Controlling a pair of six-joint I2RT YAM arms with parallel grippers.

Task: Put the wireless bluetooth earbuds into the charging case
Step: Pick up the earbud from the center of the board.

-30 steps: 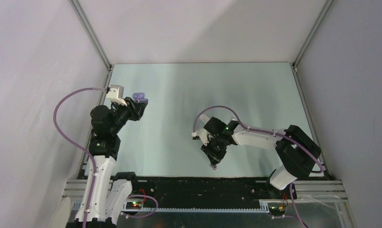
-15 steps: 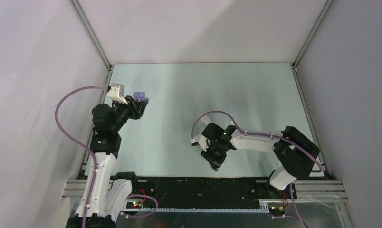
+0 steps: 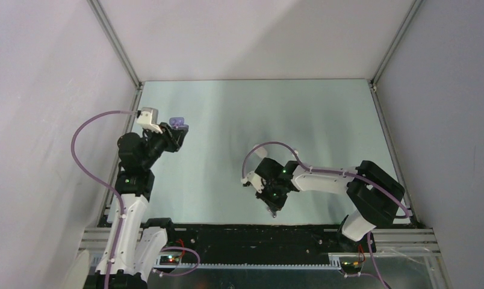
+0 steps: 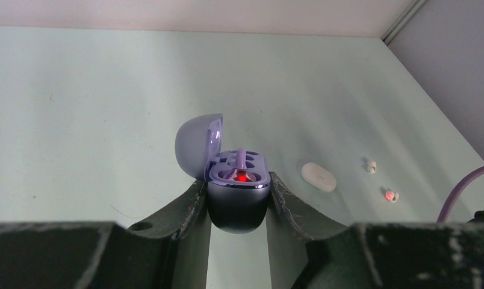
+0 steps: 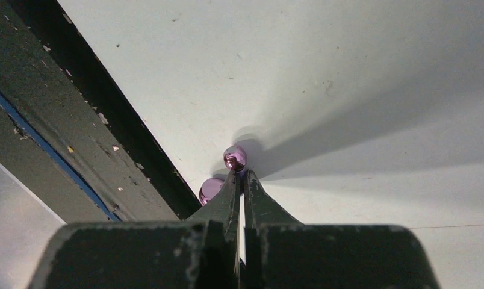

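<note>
Since the lilac earbud (image 5: 235, 158) looks light, glossy and slip-prone, my right gripper (image 5: 242, 173) reaches for it with the very fingertips while my left gripper (image 4: 238, 184) clamps the charging case (image 4: 238, 212) sides.

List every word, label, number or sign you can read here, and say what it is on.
No text can be read in any view.
Open lilac case: only a red light inside, no print visible.
White case: too small to show any marking.
</note>
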